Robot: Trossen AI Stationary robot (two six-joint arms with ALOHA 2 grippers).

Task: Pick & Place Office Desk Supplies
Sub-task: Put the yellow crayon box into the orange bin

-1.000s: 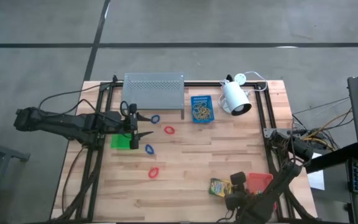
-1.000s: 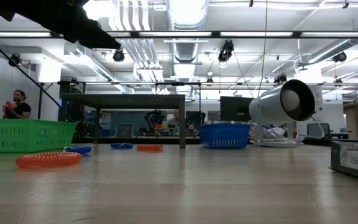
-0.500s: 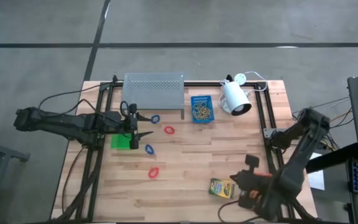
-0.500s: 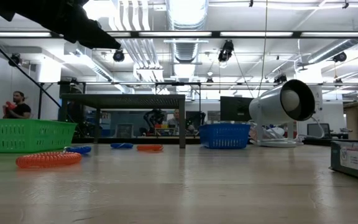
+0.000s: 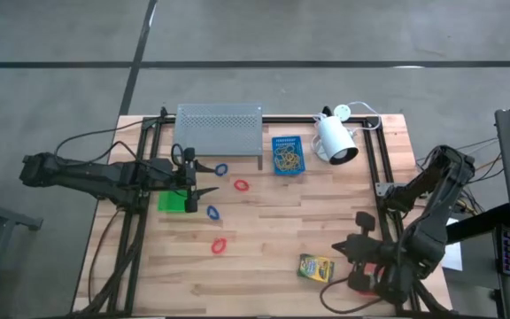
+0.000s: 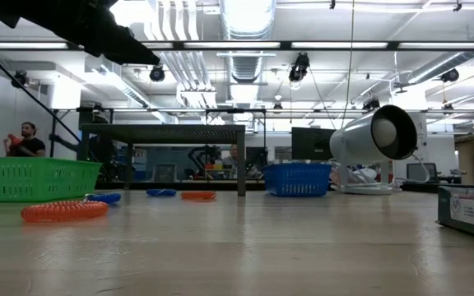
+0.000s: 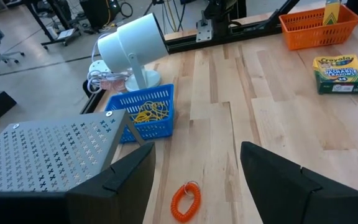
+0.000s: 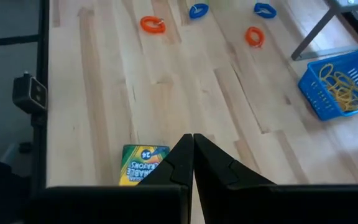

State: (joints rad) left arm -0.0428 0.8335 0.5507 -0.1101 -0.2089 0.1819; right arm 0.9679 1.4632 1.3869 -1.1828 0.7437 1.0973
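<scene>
On the wooden bench [image 5: 264, 239]: two small red coiled loops [image 5: 240, 185] and two small blue coiled loops [image 5: 220, 169]. Three plastic mesh trays (one green [image 5: 170, 202], one blue [image 5: 288, 154] holding tan rubber bands, one orange [image 7: 319, 23]). One printed green-and-yellow card box [image 5: 316, 267].

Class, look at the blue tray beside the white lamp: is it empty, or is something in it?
Not empty. The blue tray holds a tangle of thin tan rubber bands, seen inside its walls in the high and both wrist views.
</scene>
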